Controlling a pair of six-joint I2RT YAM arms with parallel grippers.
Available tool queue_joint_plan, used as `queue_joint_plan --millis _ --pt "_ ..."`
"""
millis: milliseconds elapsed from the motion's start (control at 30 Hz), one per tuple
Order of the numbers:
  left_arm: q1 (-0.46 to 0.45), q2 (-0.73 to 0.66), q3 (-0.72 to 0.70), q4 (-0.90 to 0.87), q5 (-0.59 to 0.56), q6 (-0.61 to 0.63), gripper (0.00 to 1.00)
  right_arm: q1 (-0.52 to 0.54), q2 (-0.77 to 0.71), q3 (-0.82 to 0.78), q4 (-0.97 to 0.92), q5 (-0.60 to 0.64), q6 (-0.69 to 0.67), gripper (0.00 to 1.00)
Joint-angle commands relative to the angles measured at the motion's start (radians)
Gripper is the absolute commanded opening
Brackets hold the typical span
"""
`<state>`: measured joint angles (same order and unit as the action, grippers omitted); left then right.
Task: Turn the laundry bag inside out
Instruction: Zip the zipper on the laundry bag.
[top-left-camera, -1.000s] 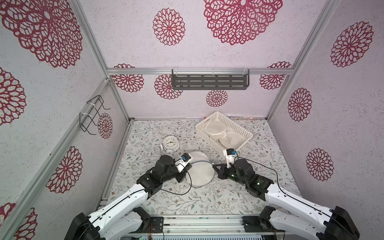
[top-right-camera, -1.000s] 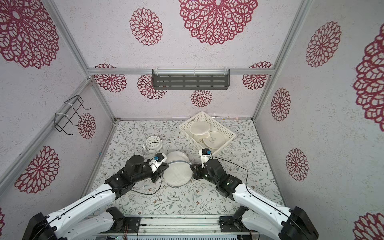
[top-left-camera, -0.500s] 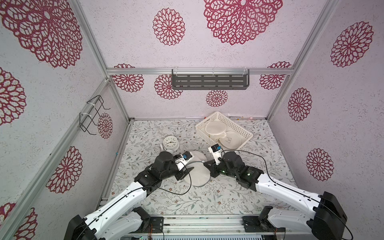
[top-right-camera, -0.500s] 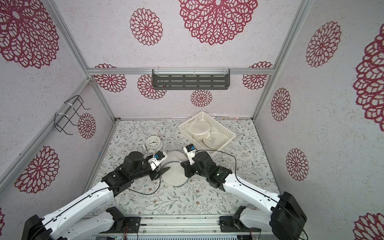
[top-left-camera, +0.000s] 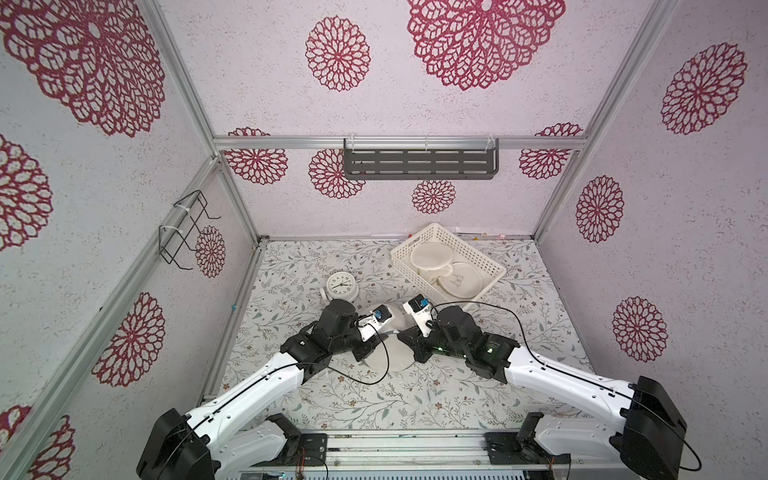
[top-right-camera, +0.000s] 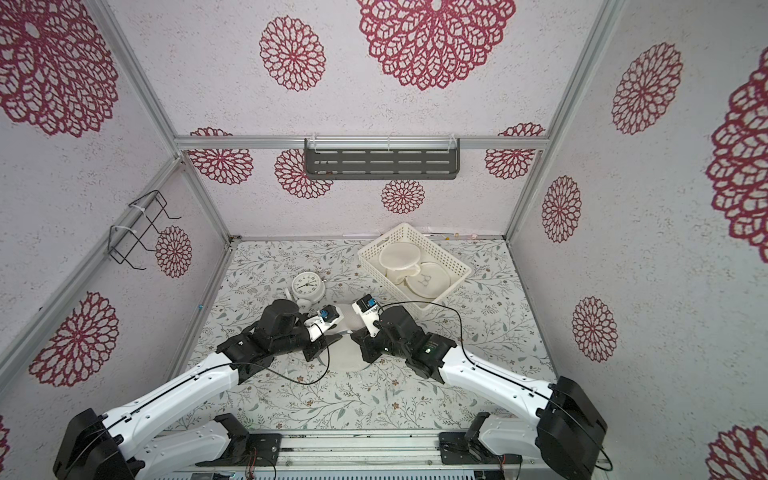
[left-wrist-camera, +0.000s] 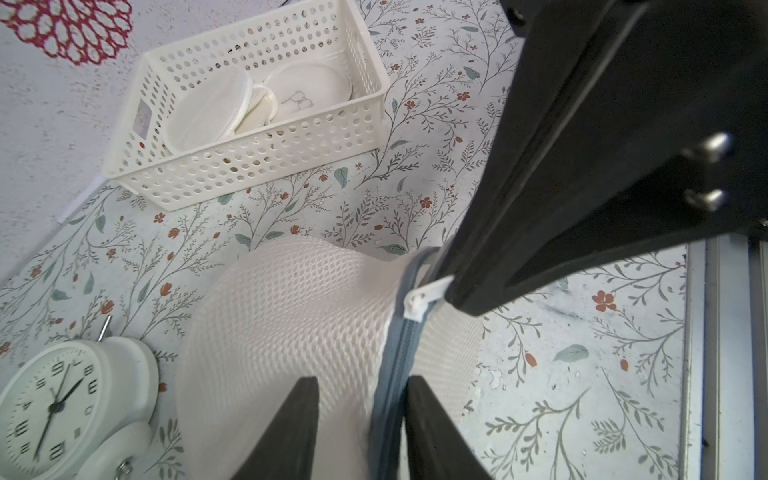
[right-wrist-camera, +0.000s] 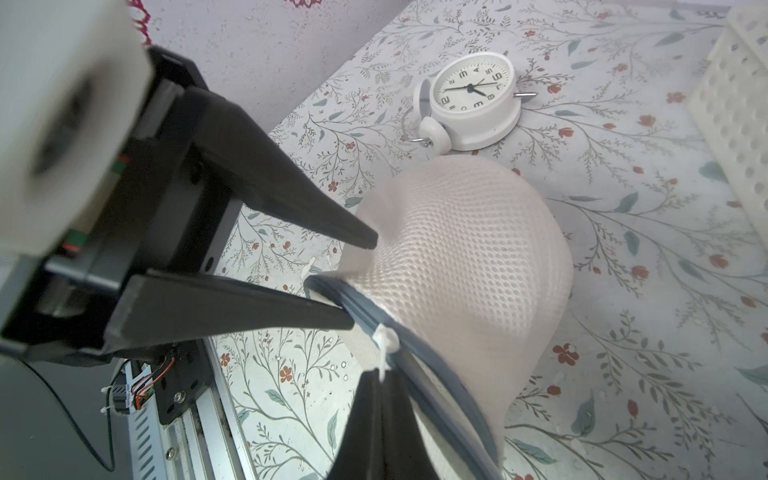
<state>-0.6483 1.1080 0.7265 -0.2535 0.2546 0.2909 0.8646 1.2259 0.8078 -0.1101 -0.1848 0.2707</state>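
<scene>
so the laundry bag (top-left-camera: 397, 353) sits dead centre, bulging far toward the clock (top-left-camera: 341, 286), its zipper rim (left-wrist-camera: 395, 357) running left-right from the left gripper (left-wrist-camera: 361, 380), straddling it half-open, to the right gripper (right-wrist-camera: 380, 376), clamped on the zipper pull (left-wrist-camera: 424, 293).

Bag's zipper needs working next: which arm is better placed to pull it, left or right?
Right, likely. The right pincer is shut on the white zipper pull, so it can draw it along. The left pincer stands open astride the mesh laundry bag's grey zipper edge, better suited to bracing.
</scene>
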Motion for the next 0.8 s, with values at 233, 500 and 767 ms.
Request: queue_joint_plan --millis 233,500,767 --pt "-0.005 0.005 0.01 0.023 0.055 0.002 0.02 0.004 -0.047 -0.011 0.11 0.067 0.063 0.0" --pt "-0.005 -0.085 -0.051 0.165 -0.016 -0.132 0.0 -0.061 -0.182 -0.143 0.011 0.263 0.41 0.0" --pt "-0.005 -0.175 -0.153 0.378 -0.044 -0.262 0.0 -0.112 -0.315 -0.281 0.02 0.236 0.56 0.0"
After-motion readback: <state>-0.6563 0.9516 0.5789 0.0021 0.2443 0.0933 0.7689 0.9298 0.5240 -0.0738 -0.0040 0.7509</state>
